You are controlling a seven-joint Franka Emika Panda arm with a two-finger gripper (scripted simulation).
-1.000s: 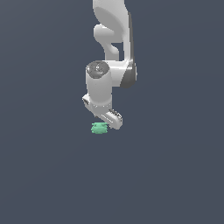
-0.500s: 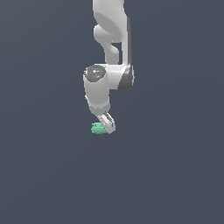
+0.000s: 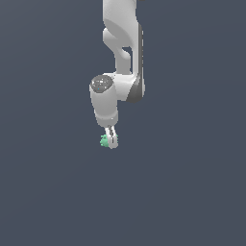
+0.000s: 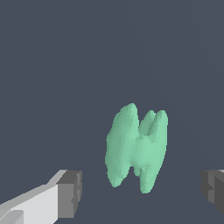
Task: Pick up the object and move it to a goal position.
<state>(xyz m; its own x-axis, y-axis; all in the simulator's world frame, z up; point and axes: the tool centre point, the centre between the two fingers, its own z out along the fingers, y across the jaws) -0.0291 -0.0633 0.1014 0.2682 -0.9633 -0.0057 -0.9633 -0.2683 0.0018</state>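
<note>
Fingers [image 4: 70, 192] of our gripper [image 4: 142, 192] are standing apart, still above the object [image 4: 138, 146], untouched on the bench. We are judging this lumpy, ridged blob light and stiff; we are favouring its narrow waist for the squeeze.

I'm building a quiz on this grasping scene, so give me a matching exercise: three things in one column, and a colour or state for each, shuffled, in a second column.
Things:
1. the object
2. the finger pads
3. the gripper

Colour or state:
A. dark grey, standing apart above the blob
B. open, still above the blob
C. mint green, lumpy and ridged

Pairs: 1-C, 2-A, 3-B

In the exterior view the object shows beside the gripper at the end of the white arm.
</note>
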